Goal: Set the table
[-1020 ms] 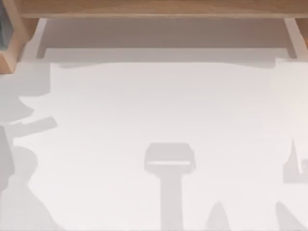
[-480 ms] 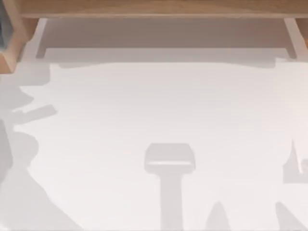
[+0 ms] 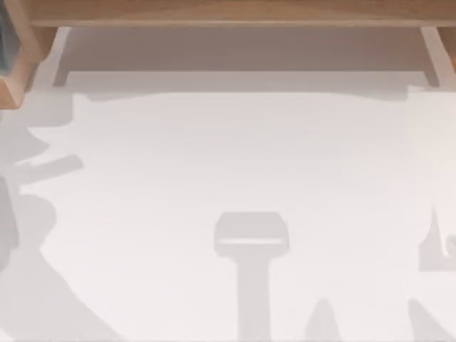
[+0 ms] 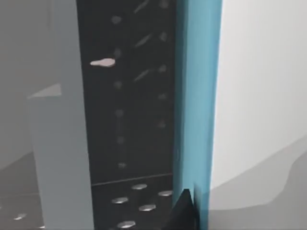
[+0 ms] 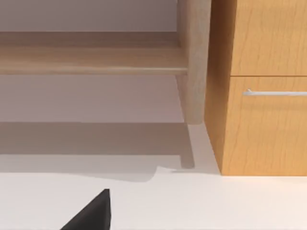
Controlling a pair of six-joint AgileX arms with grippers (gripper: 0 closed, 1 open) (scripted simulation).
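The floor (image 3: pixel 249 157) is a wide, plain white surface across the top view, with nothing standing on it. Grey shadows of the arms fall on its left side and lower right corner. A black tip of my left gripper (image 4: pixel 184 211) shows in the left wrist view, close against a blue-edged dark perforated panel (image 4: pixel 129 105). A black tip of my right gripper (image 5: pixel 91 213) hangs over the white floor (image 5: pixel 216 201), facing the wooden shelf.
A light-brown wooden shelf frame (image 3: pixel 228 13) runs along the far side of the view, with a post (image 5: pixel 194 62) resting on the floor. A wooden cabinet (image 5: pixel 268 129) with a metal drawer handle (image 5: pixel 276 93) stands beside it. A bluish object (image 3: pixel 6 43) sits at the far left corner.
The arm shadow at the floor's left has shifted and spread wider at the lower left. The shadows on the right have stayed still.
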